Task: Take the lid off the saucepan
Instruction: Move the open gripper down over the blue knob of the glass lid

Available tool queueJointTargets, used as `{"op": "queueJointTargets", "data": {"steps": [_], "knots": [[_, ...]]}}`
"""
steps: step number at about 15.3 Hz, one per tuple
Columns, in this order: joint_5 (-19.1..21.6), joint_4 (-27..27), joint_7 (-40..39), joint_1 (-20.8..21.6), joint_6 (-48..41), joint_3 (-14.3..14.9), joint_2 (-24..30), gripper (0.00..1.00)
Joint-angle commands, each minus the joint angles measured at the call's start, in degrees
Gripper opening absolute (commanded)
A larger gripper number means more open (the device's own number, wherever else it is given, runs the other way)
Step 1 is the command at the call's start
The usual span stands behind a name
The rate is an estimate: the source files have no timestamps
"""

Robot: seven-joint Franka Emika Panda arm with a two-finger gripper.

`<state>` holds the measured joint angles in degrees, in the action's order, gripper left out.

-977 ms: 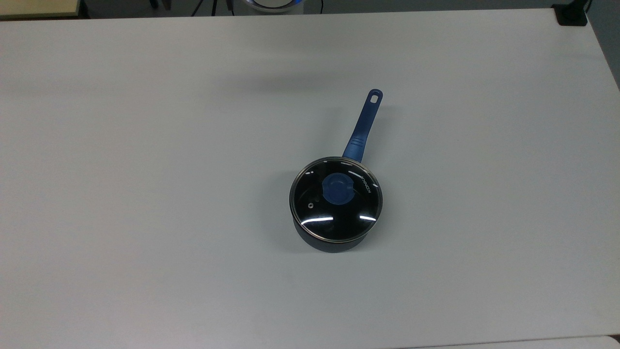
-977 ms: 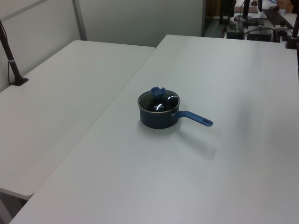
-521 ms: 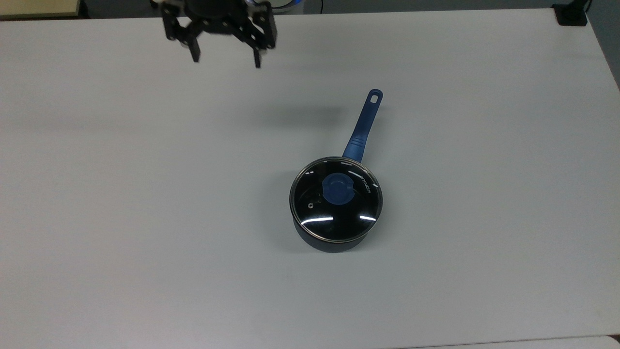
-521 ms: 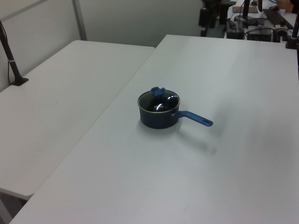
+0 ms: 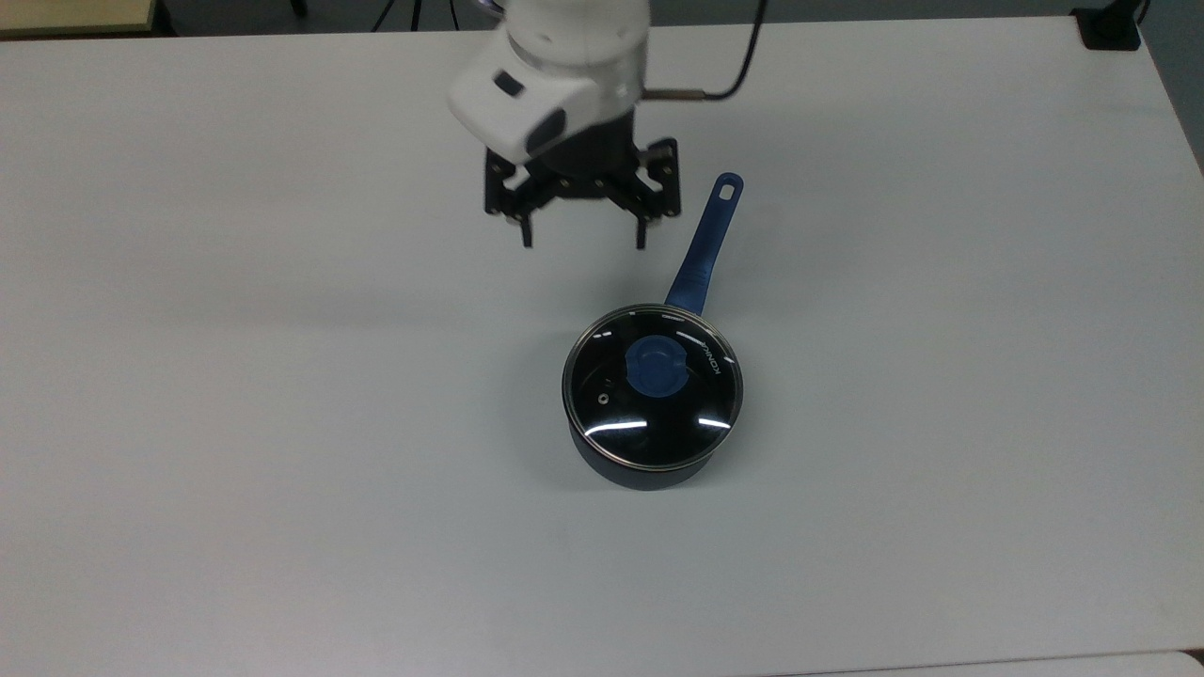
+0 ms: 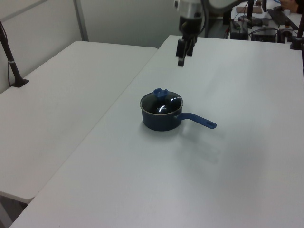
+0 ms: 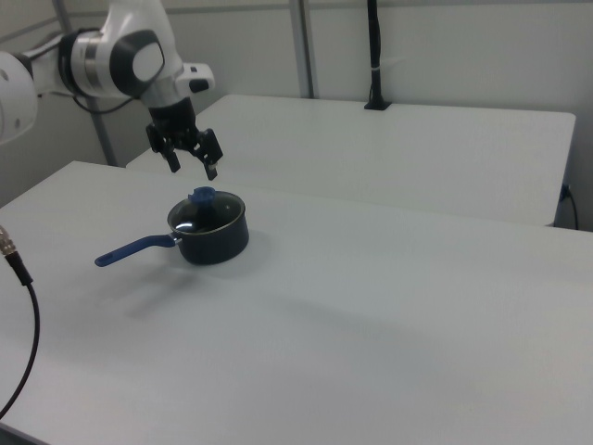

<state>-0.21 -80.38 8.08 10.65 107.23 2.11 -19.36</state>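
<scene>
The gripper point(image 5: 582, 240) hung in the air above the table point(image 5: 235, 376) with its two black fingers spread wide and nothing between them; one fingertip point(image 5: 526, 241) and the other stood well apart in the top view, and the same open stance showed in the right view point(image 7: 192, 169). In the left view the gripper point(image 6: 181, 61) was seen edge-on, so the gap between the fingers could not be judged there. Behind it sat the arm's white wrist point(image 5: 555, 70), with a dark cable point(image 5: 743, 66) looping off toward the top view's right. The gripper was clear of everything: it was toward the top view's upper left of the pan point(image 5: 649, 465), and in the right view it seemed to hang above and slightly to the right view's left of the lid's knob, though how high was hard to tell. The lid point(image 5: 653, 385) lay seated on the pan, its steel rim even all round, its blue knob point(image 5: 657, 367) at the centre and a small vent hole point(image 5: 602, 399) toward the top view's lower left. The pan's blue handle point(image 5: 707, 243) ran toward the top view's upper right, its end near the gripper's right-hand finger in that view but not touching it. The pan stood near the middle of the table; a second table point(image 6: 61, 95) adjoined it on the left view's left.
</scene>
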Motion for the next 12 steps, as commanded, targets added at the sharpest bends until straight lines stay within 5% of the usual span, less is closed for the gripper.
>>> {"op": "queueJointTargets", "data": {"steps": [1, 12], "knots": [[-0.1, 0.5, -1.7, 2.7, 3.6, 0.9, -3.8, 1.00], [-0.2, 3.4, -0.8, 5.5, 9.6, 1.1, -10.7, 1.00]]}}
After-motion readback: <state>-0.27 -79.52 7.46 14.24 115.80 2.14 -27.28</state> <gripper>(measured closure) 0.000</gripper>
